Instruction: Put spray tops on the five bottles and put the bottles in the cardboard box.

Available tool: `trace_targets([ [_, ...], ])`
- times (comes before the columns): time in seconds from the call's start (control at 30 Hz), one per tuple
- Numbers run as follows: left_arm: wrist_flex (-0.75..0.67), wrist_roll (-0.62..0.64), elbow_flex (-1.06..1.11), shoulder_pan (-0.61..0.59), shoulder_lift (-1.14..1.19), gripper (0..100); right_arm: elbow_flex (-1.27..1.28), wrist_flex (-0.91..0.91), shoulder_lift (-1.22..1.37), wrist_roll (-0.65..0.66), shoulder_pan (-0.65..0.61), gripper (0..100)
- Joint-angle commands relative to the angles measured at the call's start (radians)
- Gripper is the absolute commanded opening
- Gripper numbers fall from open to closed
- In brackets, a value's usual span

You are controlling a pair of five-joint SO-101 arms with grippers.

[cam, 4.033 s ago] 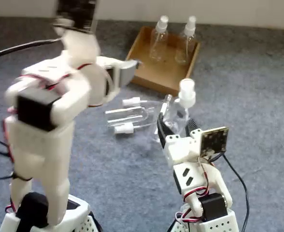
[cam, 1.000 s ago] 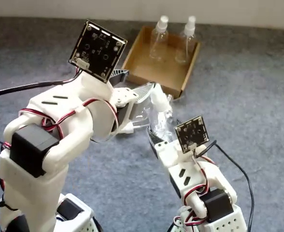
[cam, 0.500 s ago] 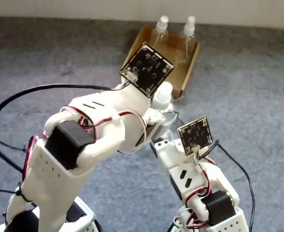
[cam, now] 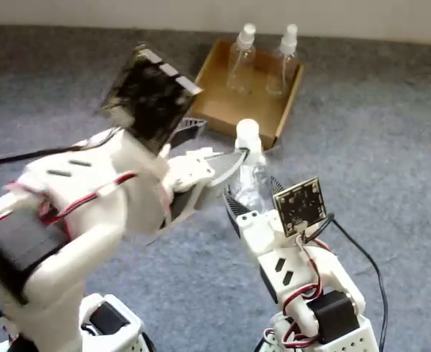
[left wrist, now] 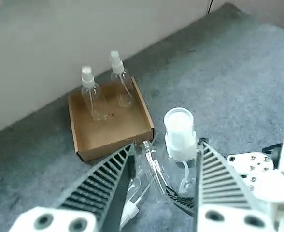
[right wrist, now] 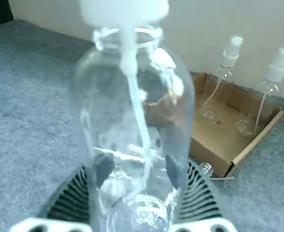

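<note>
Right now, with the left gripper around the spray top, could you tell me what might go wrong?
The spray top seems to sit unseated above the neck of the bottle held by the right gripper. If the open left gripper closes off-centre, it may tilt or pop off. A loose bottle lies close by on the carpet and could be knocked.

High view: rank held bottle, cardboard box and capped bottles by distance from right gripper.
1. Held bottle: upright between the right gripper fingers.
2. Cardboard box: just beyond, on the carpet.
3. Capped bottle and its twin: box's far end; too close to rank.
</note>
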Motion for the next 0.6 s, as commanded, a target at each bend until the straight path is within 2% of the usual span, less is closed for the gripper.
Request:
trace_targets([
  [0.0,0.092,-0.008,-0.191,-0.01,-0.015,19,-0.059,-0.028,0.005,-0.009,0.027,0.5],
  [0.13,0.092,-0.006,-0.205,-0.059,-0.015,19,-0.058,-0.027,0.005,-0.009,0.03,0.5],
  [0.3,0.086,0.025,-0.205,-0.196,-0.007,19,-0.064,-0.025,0.033,-0.009,0.03,0.5],
  [0.47,0.057,0.037,-0.194,-0.282,-0.005,19,-0.165,-0.022,0.246,-0.014,0.036,0.5],
  [0.57,0.057,0.035,-0.102,-0.361,-0.013,19,-0.254,-0.025,0.372,-0.023,0.097,0.5],
])
